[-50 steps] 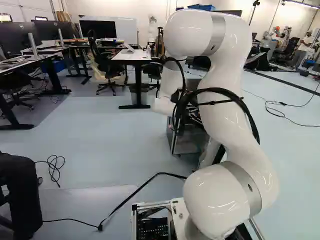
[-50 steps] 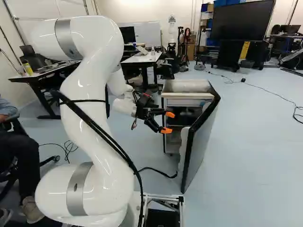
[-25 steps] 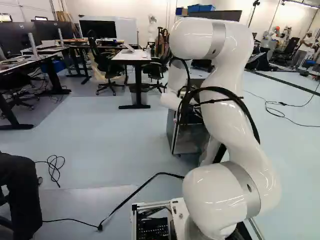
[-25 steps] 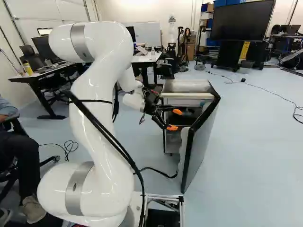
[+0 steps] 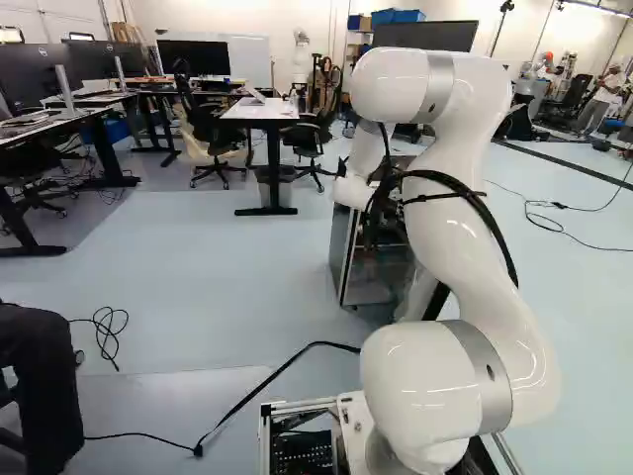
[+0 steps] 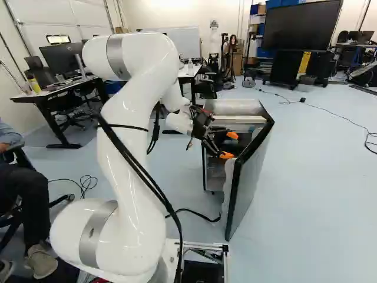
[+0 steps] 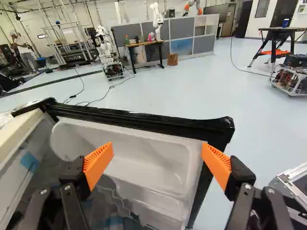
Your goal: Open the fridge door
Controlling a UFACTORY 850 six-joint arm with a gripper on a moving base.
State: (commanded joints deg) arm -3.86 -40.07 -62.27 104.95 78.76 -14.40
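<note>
Pale floor is spread across the room, with a desk set at the left of the right base view. Next to it the white arm is seen, reaching towards the fridge. The gripper is held open in front of the fridge door's inner side, its orange pads parted widely and nothing gripped. Just to the right, the fridge door is already swung well out from the body, its white inner bin faced by the gripper.

The door is judged rigid and fairly heavy, but easily turned on its hinge; some drag may be met from the seal only near closing. The black rim would best be taken at the free end, away from the hinge, or the inner side pushed outward there. Its smooth edge may be slippery, and the thin plastic bin could be cracked if pressed hard.

Farther right, a large dark screen is seen. No label or writing can be made out on the fridge or its door.
</note>
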